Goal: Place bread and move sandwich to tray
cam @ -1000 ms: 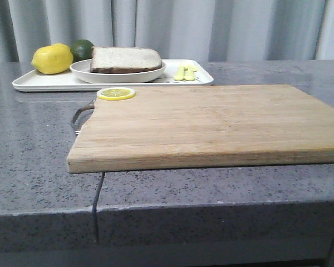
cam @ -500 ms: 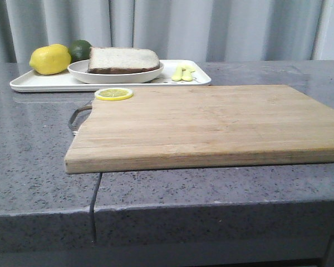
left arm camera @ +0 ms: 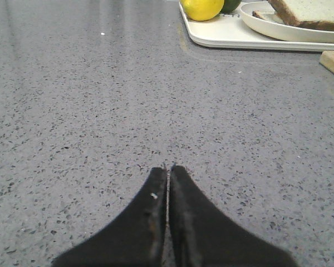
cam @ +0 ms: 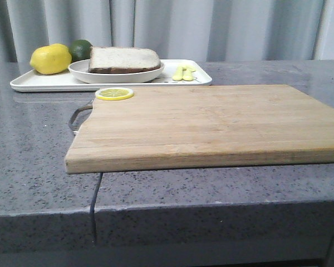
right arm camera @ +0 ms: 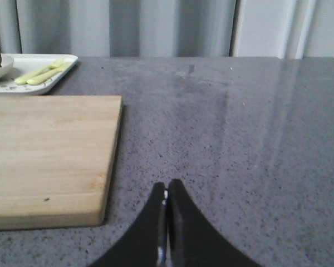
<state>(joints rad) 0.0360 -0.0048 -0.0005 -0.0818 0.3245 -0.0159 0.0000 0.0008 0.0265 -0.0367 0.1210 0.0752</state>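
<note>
The left end effector (left arm camera: 168,172) is seen fully closed above bare worktop (left arm camera: 100,111), with nothing held. The right end effector (right arm camera: 167,189) is likewise closed and empty, beside the cutting board (right arm camera: 44,156). The sandwich (cam: 124,59) is located on its plate (cam: 117,74) on the tray (cam: 44,82).

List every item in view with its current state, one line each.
Sandwich: on the white plate, top slice on.
Plate: resting on the tray.
Lemon: whole, on the tray.
Lime: behind the lemon.
Lemon slice: flat on the cutting board corner.
Left pincer: shut, holding nothing.
Right pincer: shut, holding nothing.
</note>
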